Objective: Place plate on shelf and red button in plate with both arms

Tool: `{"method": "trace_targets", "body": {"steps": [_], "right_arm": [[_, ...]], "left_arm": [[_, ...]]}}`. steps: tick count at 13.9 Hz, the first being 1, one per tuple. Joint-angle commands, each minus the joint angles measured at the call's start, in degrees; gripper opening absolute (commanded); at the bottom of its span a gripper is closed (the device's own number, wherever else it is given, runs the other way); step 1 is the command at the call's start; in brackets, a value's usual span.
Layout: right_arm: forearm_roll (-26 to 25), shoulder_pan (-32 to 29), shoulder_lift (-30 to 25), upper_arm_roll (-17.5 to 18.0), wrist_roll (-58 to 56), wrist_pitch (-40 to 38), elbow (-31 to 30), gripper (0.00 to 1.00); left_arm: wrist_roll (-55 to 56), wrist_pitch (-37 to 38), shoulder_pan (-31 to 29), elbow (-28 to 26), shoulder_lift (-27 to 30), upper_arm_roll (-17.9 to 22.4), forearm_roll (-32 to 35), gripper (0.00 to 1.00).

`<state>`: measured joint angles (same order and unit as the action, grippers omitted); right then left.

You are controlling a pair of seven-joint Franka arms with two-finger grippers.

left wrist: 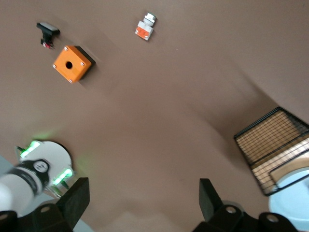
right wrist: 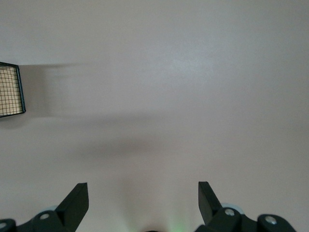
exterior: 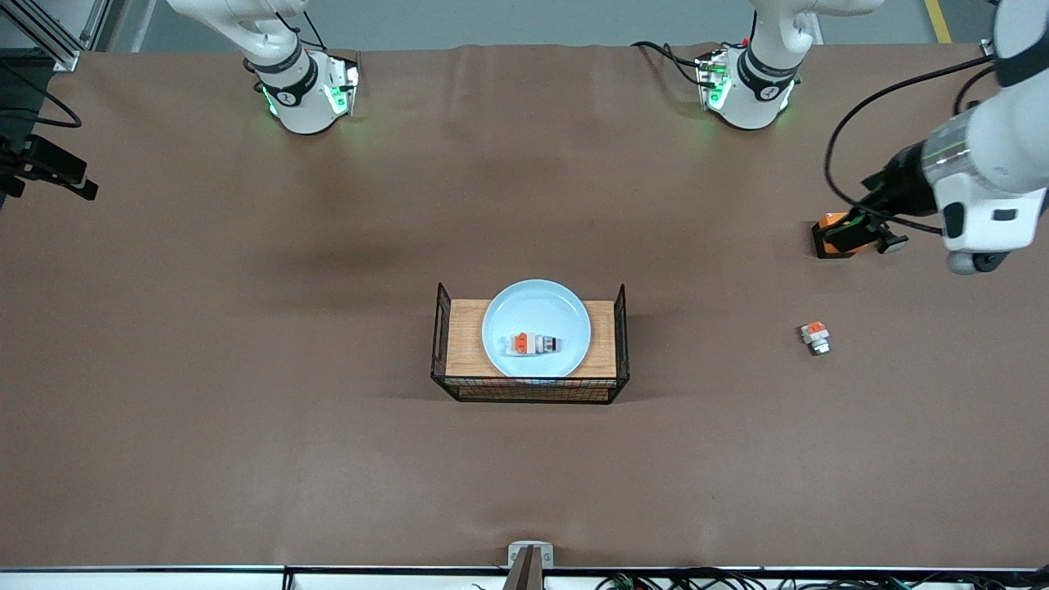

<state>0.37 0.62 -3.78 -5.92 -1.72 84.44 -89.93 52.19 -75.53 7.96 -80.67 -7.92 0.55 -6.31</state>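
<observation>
The light blue plate (exterior: 537, 307) lies on a wooden tray (exterior: 467, 336) inside a low black wire basket (exterior: 442, 328) at the table's middle. The red button (exterior: 534, 344) lies on its side in the plate, its orange block toward the right arm's end and its dark red cap toward the left arm's end. My left gripper (left wrist: 145, 193) hangs open and empty high over the left arm's end of the table. Its wrist view catches the basket (left wrist: 270, 145) and the plate's rim (left wrist: 294, 203). My right gripper (right wrist: 143, 198) is open and empty over bare table at the right arm's end, far from the basket. It is partly in the front view.
An orange box with a round hole (left wrist: 72, 64) and a small black part (left wrist: 47, 34) lie under the left arm (exterior: 1000, 139). An orange-and-white part with a silvery end (exterior: 815, 336) lies nearer the front camera. Both arm bases (exterior: 303, 90) stand along the back edge.
</observation>
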Motion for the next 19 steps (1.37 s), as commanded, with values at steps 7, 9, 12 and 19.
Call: {"method": "trace_targets", "body": {"steps": [7,9,12,19], "right_arm": [[0.59,-2.20,-3.07,1.26,-0.75,1.43,-3.58,1.00],[0.59,-2.47,-3.07,1.26,-0.75,1.43,-3.59,1.00],[0.59,-1.94,-2.90,1.18,-0.75,1.60,-3.24,1.00],[0.68,-1.41,-2.81,1.26,-0.75,1.87,-3.32,1.00]], "left_arm": [[-21.85,-8.57,-7.87,-10.12,5.01,-0.20,4.02,1.00],[-25.28,-10.86,-9.71,-10.04,5.01,-0.20,4.03,1.00],[-29.76,-11.83,-11.38,-9.51,4.84,-0.03,3.42,1.00],[-37.12,-12.01,-10.42,-5.65,4.40,-2.65,4.99,1.00]]}}
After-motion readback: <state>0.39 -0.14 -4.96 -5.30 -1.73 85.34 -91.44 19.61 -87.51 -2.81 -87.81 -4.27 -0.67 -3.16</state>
